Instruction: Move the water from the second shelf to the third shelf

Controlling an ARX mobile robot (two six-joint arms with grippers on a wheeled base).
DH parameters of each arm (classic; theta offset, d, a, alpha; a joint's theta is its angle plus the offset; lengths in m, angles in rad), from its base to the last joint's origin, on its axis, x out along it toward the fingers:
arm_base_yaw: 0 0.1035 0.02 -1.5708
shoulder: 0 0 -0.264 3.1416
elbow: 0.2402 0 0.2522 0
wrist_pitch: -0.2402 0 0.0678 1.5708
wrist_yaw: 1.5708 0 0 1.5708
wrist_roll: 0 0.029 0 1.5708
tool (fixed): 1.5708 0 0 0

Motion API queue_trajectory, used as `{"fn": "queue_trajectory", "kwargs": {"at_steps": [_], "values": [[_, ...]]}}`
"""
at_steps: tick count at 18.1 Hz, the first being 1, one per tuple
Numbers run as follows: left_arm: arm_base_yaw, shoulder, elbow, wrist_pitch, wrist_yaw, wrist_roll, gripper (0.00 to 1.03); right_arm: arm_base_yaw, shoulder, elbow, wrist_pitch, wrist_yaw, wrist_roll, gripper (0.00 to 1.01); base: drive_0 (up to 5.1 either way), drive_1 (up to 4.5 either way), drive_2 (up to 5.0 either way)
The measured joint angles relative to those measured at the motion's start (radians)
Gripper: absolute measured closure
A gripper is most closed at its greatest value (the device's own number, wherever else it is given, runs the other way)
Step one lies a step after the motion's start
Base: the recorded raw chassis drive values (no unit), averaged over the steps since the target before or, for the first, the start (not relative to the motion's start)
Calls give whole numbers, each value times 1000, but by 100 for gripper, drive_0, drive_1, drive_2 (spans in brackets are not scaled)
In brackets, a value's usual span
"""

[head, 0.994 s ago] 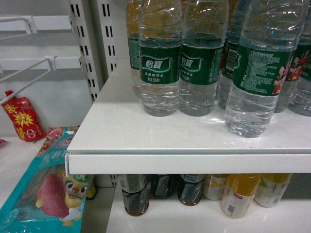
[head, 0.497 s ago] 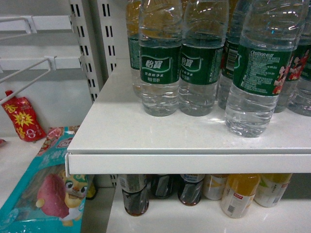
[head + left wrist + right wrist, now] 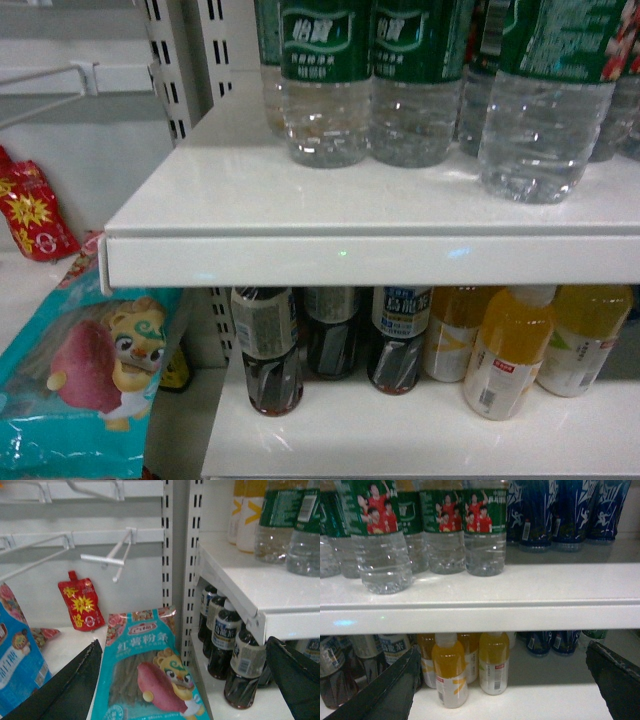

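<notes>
Water: green-labelled bottles stand upright on the white upper shelf, the nearest one close to its front edge. I see dark tea bottles and yellow juice bottles on the shelf below. Left end effector released, grasping nothing; right end effector likewise released, level with the lower shelf.

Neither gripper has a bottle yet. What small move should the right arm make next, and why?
Probably lower the right gripper a little further. Its fingers are spread open and empty, sitting below the shelf edge by the orange drinks, and I am still moving down past the water shelf.
</notes>
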State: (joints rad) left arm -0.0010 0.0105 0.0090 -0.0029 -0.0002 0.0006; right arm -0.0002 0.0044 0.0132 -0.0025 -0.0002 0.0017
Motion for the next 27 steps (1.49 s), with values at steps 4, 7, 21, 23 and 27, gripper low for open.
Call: {"fn": "queue_trajectory", "kwargs": {"at_steps": [4,7,21,23,27], "values": [[0,0,0,0,0,0,5,0,0,0,0,0,0,3,0,0,0],[0,0,0,0,1,0,5,0,0,0,0,0,-1,3,0,0,0],[0,0,0,-2,0,0,5,0,0,0,-3,0,-2,3,0,0,0],[0,0,0,-2,0,0,5,0,0,0,-2,0,-2,3,0,0,0],[0,0,0,-2,0,0,5,0,0,0,-2,0,-2,3,0,0,0]]}}
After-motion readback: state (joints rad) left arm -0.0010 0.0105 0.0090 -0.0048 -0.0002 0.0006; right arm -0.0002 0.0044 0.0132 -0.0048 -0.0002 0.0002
